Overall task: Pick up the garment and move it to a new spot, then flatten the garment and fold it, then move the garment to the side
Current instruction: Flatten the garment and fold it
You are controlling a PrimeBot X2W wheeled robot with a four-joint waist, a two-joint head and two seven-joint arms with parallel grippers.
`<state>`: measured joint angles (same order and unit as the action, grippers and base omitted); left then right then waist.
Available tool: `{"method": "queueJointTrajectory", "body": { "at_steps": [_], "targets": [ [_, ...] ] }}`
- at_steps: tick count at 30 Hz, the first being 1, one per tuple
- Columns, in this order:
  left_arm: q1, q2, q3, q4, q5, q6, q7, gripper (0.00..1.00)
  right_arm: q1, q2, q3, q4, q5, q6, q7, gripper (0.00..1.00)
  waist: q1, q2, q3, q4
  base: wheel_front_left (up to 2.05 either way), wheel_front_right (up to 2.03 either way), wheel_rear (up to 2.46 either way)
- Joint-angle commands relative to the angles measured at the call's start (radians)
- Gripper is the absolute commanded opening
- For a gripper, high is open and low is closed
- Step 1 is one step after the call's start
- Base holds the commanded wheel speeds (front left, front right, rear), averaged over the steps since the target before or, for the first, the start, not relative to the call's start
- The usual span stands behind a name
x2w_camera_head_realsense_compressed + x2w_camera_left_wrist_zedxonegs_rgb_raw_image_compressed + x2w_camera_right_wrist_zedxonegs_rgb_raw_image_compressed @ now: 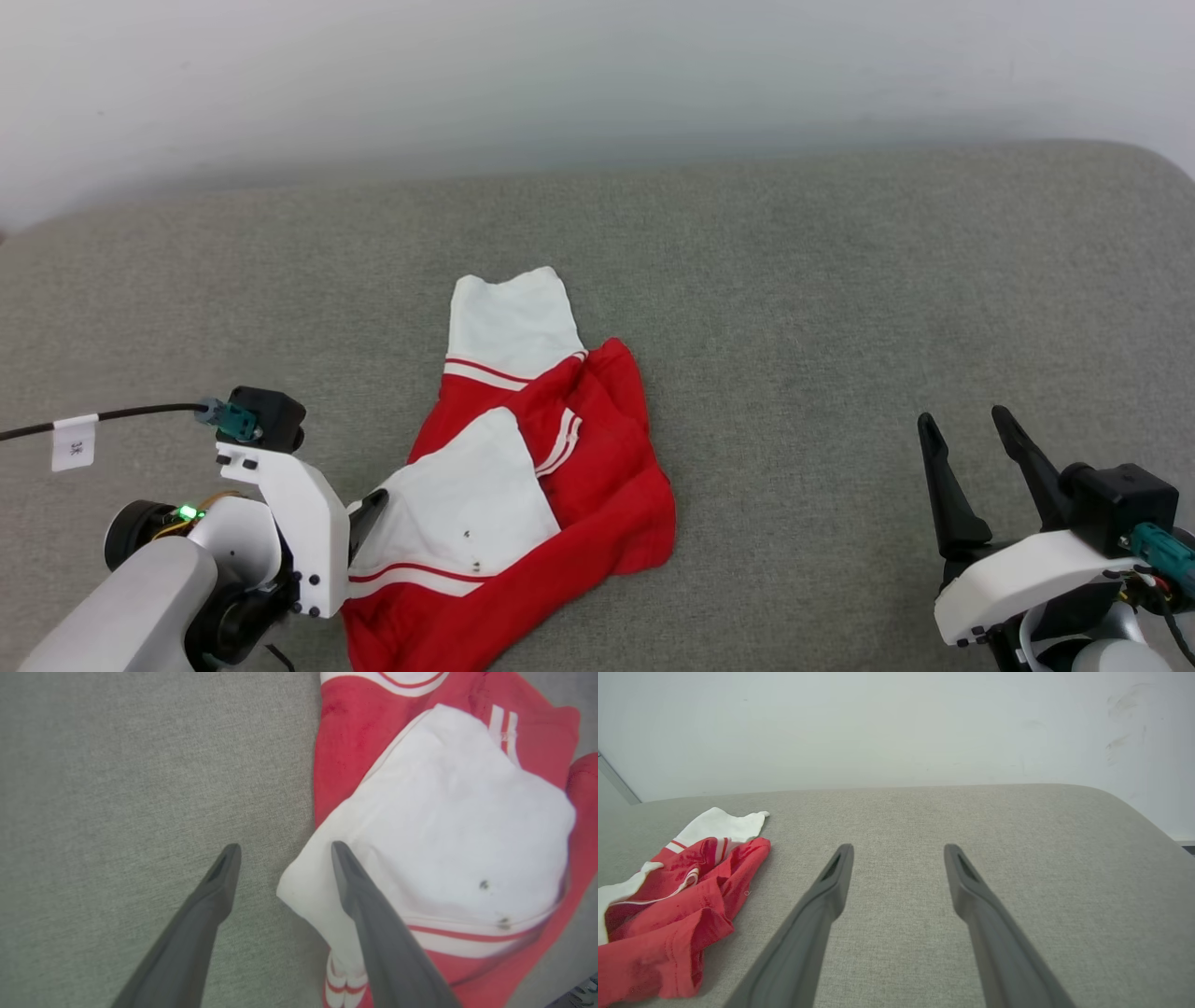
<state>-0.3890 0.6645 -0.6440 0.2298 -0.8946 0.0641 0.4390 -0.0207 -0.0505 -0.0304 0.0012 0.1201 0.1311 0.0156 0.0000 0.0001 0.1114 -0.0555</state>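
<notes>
Where garment (611, 448) lies, grey cushion (840, 280), white wall (597, 75)

So the right gripper (899, 848) has its two dark fingers spread wide with nothing between them, just grey upholstered surface (1017, 858) under the gap. The garment (682, 891) sits off to the left, well apart from the fingers, bunched up in a red heap with a white sleeve poking out at the far end. At the far side there's a plain white wall (896, 728), slightly scuffed toward the right.
</notes>
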Motion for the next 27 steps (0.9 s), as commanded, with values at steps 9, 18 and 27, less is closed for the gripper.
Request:
{"method": "queueJointTrajectory", "body": {
  "at_steps": [9,18,27],
  "targets": [
    [-0.025,-0.024,-0.077,0.134,-0.008,-0.059,0.118,1.0,-0.043,0.001,0.013,0.033,0.009,-0.001,-0.029,1.0,0.0,-0.0001,0.053,-0.025,0.0,0.0,0.0],
    [-0.009,-0.088,-0.161,0.174,0.004,-0.105,0.172,0.0,-0.058,0.001,0.006,0.052,0.008,-0.001,-0.036,1.0,0.0,-0.0001,0.063,-0.017,0.0,0.0,0.0],
    [-0.066,-0.039,-0.076,0.092,0.043,-0.052,0.033,0.0,-0.038,0.001,-0.002,0.065,0.007,-0.001,-0.028,1.0,0.0,-0.0001,0.02,0.022,0.0,0.0,0.0]
  ]
}}
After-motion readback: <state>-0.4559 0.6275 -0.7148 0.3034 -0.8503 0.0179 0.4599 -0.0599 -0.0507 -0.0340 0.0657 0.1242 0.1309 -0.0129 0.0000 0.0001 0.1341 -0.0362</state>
